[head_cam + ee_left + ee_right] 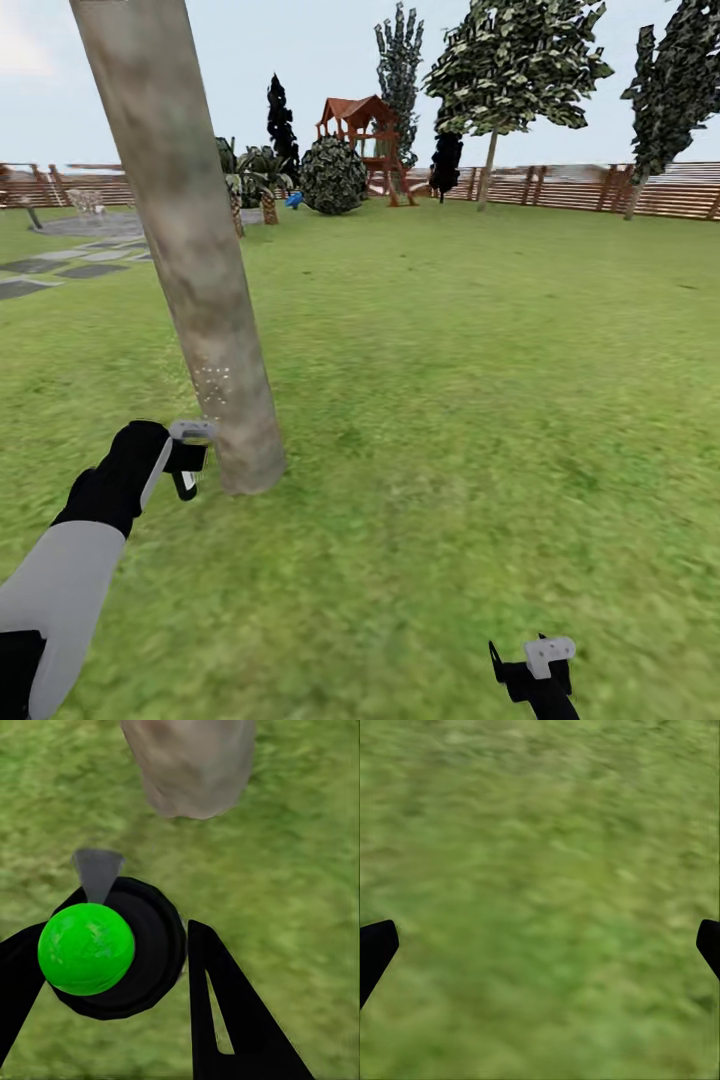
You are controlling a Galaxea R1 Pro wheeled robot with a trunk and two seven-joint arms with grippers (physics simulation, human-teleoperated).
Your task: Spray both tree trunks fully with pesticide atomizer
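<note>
Wide green grass lawn of the garden [480, 400], ringed by brown slatted fence [580, 188]. Thick pale grey-beige mottled tree trunk [190, 250] close at front-left, leaning in head view; faint patch of small white specks low on it, prob. spray droplets, so coverage judged only begun w/ most of bark bare. Second tall tree w/ flat green leaves [515, 60] far off by fence, well apart, no sign of spray at that range. Left claw [188, 458] just beside trunk base, clenched on the black-bodied pesticide atomizer w/ green round top [90, 949], grey nozzle aimed twd trunk foot in left wrist view. Right claw [535, 665] low at front-right, released, fingers spread wide over bare grass. Pickup done; left: rest of this trunk, then whole other trunk.
</note>
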